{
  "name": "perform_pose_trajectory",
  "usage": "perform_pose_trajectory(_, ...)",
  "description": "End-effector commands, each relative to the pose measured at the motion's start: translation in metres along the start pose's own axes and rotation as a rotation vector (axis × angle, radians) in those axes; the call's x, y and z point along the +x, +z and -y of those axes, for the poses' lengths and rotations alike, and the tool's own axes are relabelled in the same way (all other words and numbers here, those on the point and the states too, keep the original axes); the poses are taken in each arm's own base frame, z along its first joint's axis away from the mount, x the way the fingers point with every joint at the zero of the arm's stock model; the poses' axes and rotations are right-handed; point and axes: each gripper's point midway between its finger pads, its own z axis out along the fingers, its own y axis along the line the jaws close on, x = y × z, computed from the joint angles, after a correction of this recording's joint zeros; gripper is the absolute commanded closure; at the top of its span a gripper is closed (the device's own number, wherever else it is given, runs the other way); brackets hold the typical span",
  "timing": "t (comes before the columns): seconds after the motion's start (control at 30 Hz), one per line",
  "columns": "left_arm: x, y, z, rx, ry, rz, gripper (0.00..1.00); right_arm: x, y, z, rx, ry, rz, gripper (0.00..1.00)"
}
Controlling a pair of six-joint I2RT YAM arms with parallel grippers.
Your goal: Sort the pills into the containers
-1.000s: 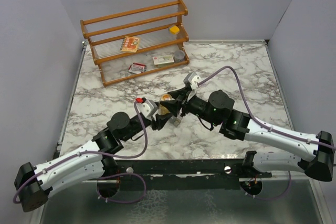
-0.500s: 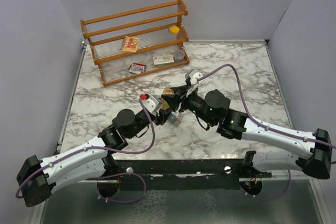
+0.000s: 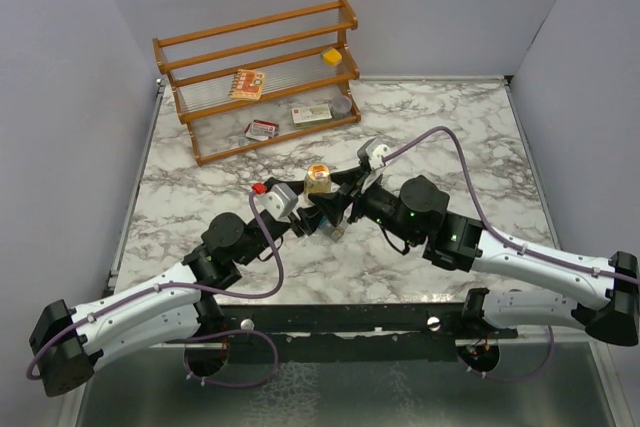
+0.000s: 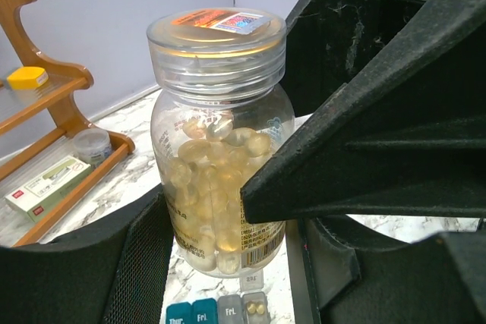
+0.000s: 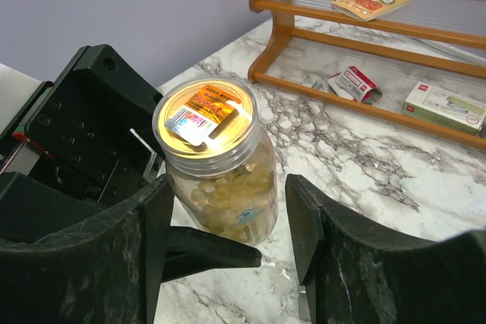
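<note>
Left jaws: the left gripper (image 4: pixel 231 210) is spread to the width of the clear round pill bottle (image 4: pixel 216 149). One black finger lies against each lower side of the bottle, gripping it.
Right jaws: the right gripper (image 5: pixel 228 181) faces the left one with its jaws wide. The bottle stands in the gap just past the tips. One finger (image 5: pixel 114 256) meets the bottle's side, the other (image 5: pixel 364 263) has a sliver of space, and nothing is clamped.
Bottle: it is held upright in the air, well above the middle of the white marble table (image 3: pixel 480 147), between the two grippers. Its clear screw lid (image 5: pixel 205 123) is on, with an orange printed seal showing under it. It is filled past halfway with pale yellow gel capsules.
Containers: the strip of small joined square compartments (image 4: pixel 216 312) lies on the marble just below the bottle in the left wrist view. It is teal-blue at its left end and grey translucent to the right. One grey compartment (image 4: pixel 255 308) holds two small yellow pills. I cannot tell what is in the others.
Behind: an orange-brown wooden rack (image 3: pixel 258 77) stands at the far left of the table, well apart, with flat printed packets on its shelves.
</note>
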Motion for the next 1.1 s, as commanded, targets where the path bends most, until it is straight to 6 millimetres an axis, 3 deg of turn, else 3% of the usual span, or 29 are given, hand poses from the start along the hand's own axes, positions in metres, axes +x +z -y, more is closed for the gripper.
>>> perform_pose_trajectory(0.0, -0.060, 0.003, 0.000, -0.004, -0.033, 0.208, 1.00, 0.034, -0.015, 0.010, 0.013, -0.069, -0.140, 0.41)
perform_pose_trajectory(0.3, -0.045, -0.005, 0.009, 0.049, -0.040, 0.150, 1.00, -0.029, -0.065, -0.001, -0.078, -0.039, -0.025, 0.38)
perform_pose_trajectory(0.5, -0.041, -0.016, 0.047, 0.266, -0.078, 0.125, 1.00, -0.054, -0.093, -0.032, -0.275, -0.023, 0.066, 0.34)
perform_pose_trajectory(0.63, -0.042, -0.031, 0.085, 0.483, -0.127, 0.102, 1.00, -0.062, -0.106, -0.056, -0.428, -0.038, 0.116, 0.34)
perform_pose_trajectory(0.8, -0.049, -0.055, 0.121, 0.723, -0.178, 0.077, 1.00, -0.067, -0.116, -0.072, -0.532, -0.038, 0.152, 0.33)
perform_pose_trajectory(1.07, -0.057, -0.074, 0.140, 0.874, -0.220, 0.057, 1.00, -0.069, -0.121, -0.087, -0.627, -0.032, 0.172, 0.33)
